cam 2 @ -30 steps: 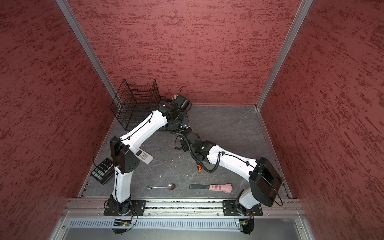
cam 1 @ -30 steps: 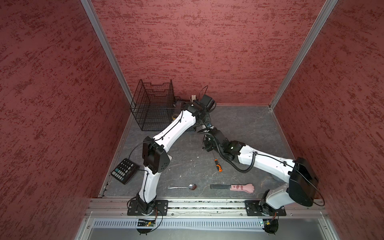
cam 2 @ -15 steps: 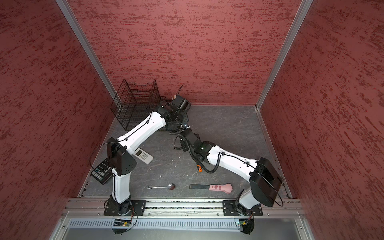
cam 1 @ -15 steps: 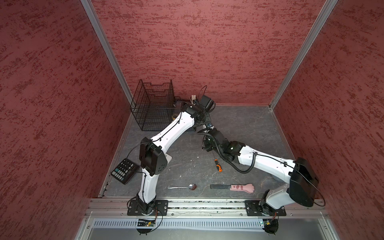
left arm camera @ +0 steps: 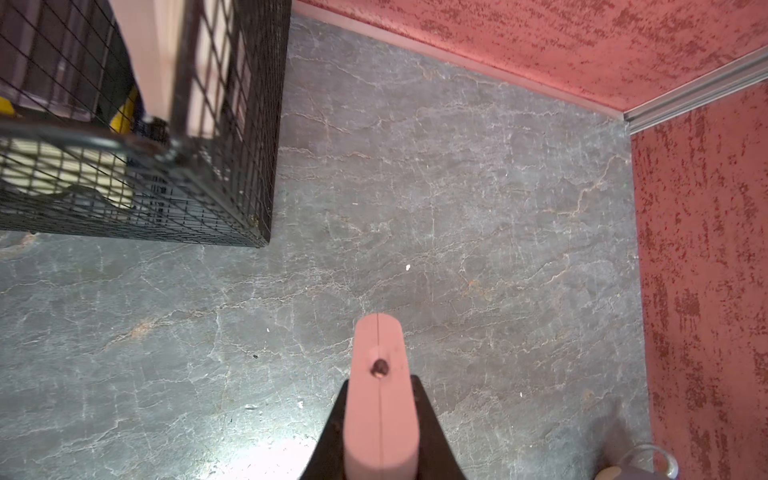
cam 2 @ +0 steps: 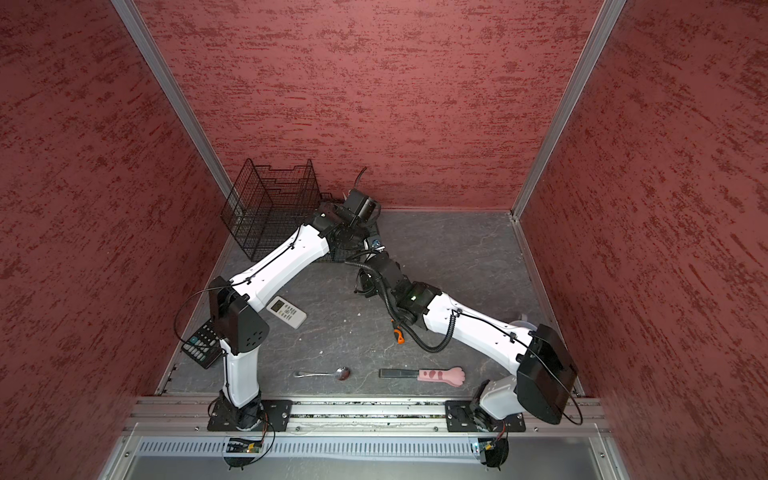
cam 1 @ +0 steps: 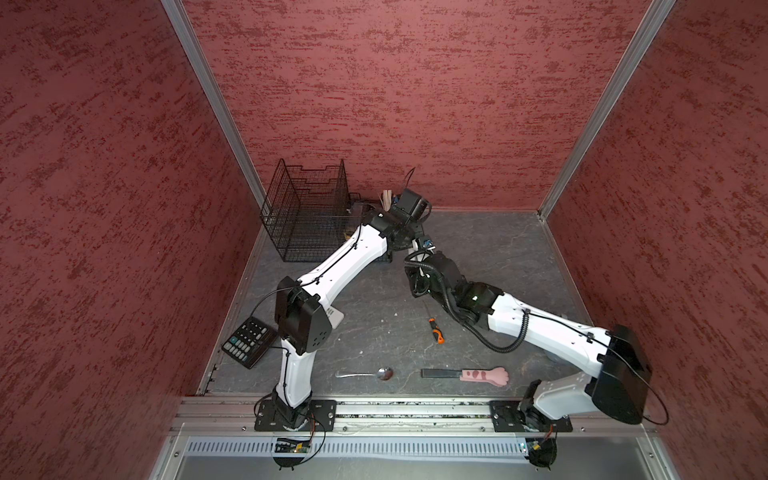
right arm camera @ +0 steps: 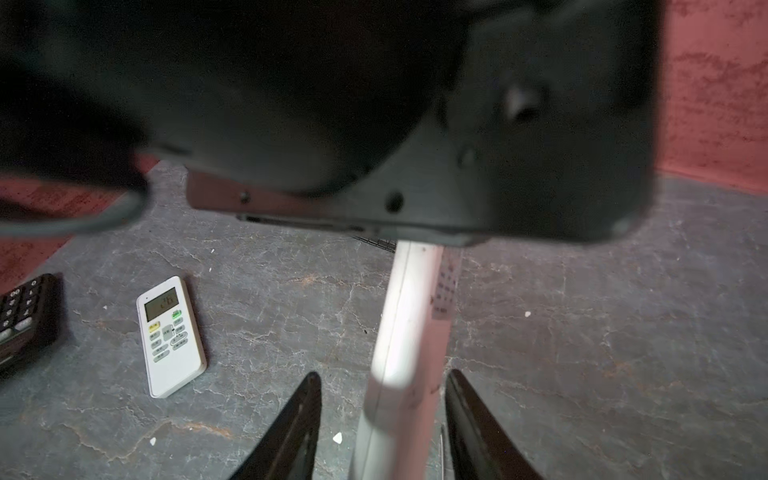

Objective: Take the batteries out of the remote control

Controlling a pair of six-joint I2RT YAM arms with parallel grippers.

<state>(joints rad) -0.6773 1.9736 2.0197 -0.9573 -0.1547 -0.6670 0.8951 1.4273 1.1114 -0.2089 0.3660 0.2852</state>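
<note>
The remote control (right arm camera: 409, 316) is a slim white bar held on end above the grey floor. My left gripper (left arm camera: 380, 386) is shut on it, and its end (left arm camera: 378, 340) sticks out past the black fingers. My right gripper (right arm camera: 383, 376) stands open around the remote's other end. There is a clear gap on one side, and the other finger (right arm camera: 461, 399) is close against the remote. In both top views the two grippers meet near the back middle (cam 1: 415, 253). The batteries are hidden.
A second white remote with a display (cam 2: 286, 312) lies on the floor near a black calculator (cam 1: 248, 342). A wire basket (cam 1: 307, 216) stands at the back left. An orange-handled screwdriver (cam 1: 435, 330), a spoon (cam 1: 365, 374) and a pink paw-handled tool (cam 1: 484, 376) lie towards the front.
My right gripper's jaws have opened from around the remote. The left gripper keeps its hold, and both arms stay almost where they were.
</note>
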